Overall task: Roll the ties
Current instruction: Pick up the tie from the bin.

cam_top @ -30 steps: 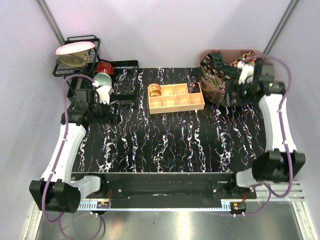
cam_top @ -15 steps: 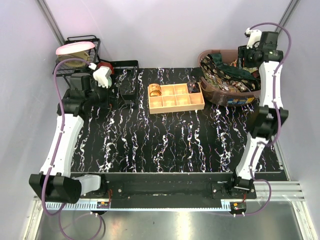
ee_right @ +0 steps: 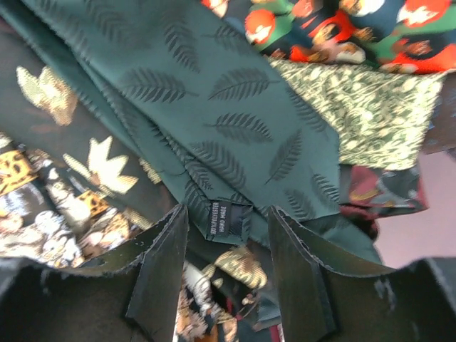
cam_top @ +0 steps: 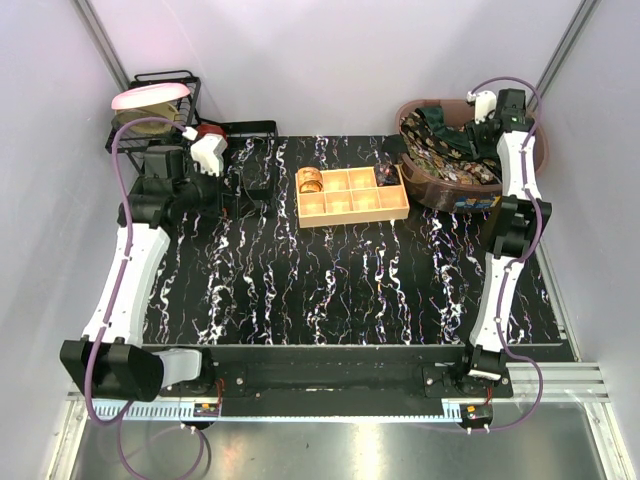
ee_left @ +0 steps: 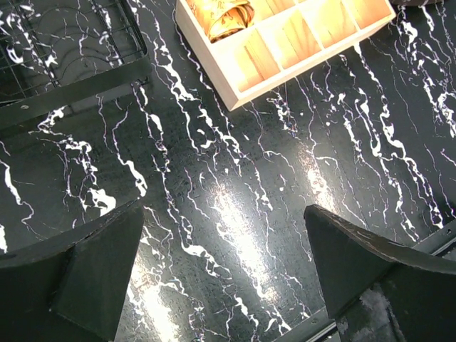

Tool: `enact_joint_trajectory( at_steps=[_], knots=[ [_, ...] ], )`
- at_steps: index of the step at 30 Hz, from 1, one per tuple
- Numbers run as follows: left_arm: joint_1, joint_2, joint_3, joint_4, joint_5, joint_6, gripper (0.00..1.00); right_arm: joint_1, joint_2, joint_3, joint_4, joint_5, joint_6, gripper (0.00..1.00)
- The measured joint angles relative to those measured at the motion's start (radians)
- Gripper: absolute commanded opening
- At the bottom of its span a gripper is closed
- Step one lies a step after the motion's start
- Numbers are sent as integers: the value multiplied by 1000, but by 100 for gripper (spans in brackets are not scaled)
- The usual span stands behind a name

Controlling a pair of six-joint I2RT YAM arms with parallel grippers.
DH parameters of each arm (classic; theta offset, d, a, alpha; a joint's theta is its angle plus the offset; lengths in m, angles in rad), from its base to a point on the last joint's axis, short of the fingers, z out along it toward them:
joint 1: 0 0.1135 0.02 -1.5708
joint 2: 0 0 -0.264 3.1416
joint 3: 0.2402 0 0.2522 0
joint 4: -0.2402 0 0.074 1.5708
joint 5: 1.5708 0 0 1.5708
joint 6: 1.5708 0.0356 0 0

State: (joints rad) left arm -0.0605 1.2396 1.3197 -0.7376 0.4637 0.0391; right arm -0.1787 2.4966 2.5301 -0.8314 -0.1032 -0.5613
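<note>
Filling the pink basket (cam_top: 416, 186), tangled ties (cam_top: 450, 150), right gripper (ee_right: 228, 212) half-open astride the green tie (ee_right: 235, 128); left gripper (ee_left: 224, 209) wide, empty.

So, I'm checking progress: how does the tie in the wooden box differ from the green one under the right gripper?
The rolled tie is coiled and gold-patterned, and sits in a corner compartment of the wooden box. The green tie lies unrolled and leaf-printed, on the pile in the basket. Both are patterned fabric.
</note>
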Motion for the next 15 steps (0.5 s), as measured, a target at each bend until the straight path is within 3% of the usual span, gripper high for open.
enact_joint_trajectory(
  at_steps=[15],
  knots=[
    [0, 32, -9, 7, 1, 0, 99, 42, 24, -6, 108, 59, -89, 65]
  ],
)
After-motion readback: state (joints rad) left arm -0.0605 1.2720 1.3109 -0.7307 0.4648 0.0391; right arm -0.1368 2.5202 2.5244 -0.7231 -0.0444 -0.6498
